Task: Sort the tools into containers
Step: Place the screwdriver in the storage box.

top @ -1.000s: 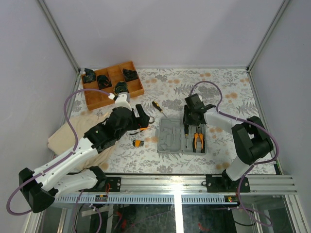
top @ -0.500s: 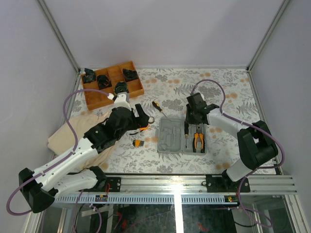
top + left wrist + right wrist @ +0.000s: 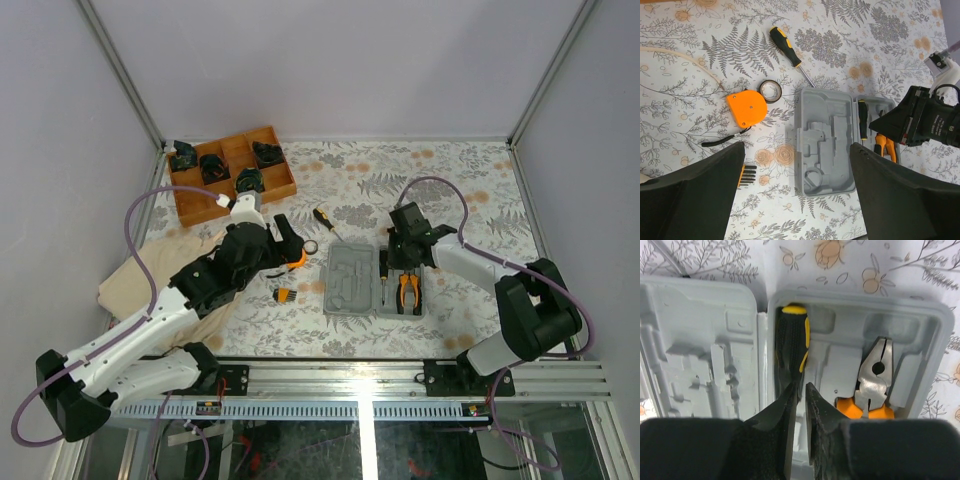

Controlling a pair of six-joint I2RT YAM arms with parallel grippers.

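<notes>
Two tools lie in grey case (image 3: 352, 282) by near edge of bench (image 3: 455, 180): screwdriver (image 3: 791, 337), pliers (image 3: 871, 385) | right claw (image 3: 800, 389) nearly together, empty, over screwdriver, probably nudging it home | left claw (image 3: 797, 145) spread wide above tape measure (image 3: 745, 107), likely next pick.

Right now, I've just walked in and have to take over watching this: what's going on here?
Tools are being sorted into a grey case. The right gripper is low over it, fingers nearly together above a screwdriver lying in its slot beside the pliers; whether it pinches the shaft is hidden. The left gripper hovers open near the tape measure and ring. A second screwdriver and a hex key set lie loose on the table.
</notes>
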